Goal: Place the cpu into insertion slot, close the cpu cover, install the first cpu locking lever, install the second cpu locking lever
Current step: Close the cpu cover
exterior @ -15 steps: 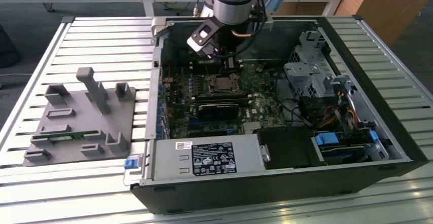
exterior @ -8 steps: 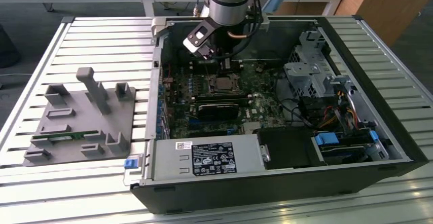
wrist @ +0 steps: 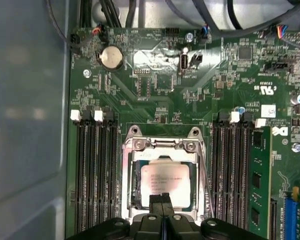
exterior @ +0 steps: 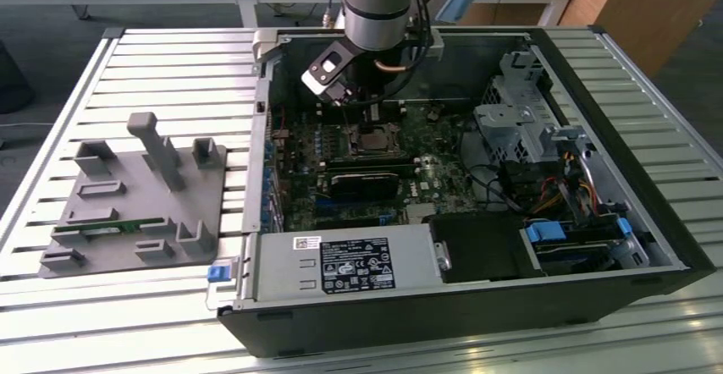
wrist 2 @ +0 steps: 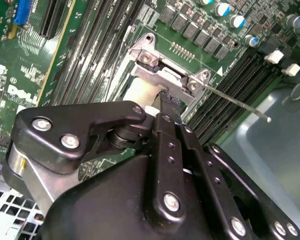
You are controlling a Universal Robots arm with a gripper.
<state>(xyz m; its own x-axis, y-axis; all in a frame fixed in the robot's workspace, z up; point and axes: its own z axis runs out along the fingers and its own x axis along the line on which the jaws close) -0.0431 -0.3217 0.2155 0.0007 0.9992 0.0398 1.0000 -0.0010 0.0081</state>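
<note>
You are handling a light, stiff, flat cpu (wrist: 166, 182), and its underside contacts are probably fragile. Any hold belongs on its bare edges, with no hard pressing on the face. It is sitting in the insertion slot (wrist: 135, 187), just ahead of the pincer (wrist: 162, 200). The cpu cover (wrist: 162, 151) appears to be lying down around it. The pincer's fingers are pinched together, gripping nothing that shows, and the tips seem to be touching the cover's nearest edge. A thin locking lever (wrist 2: 237, 101) is sticking out free, off to one side of the tips.
</note>
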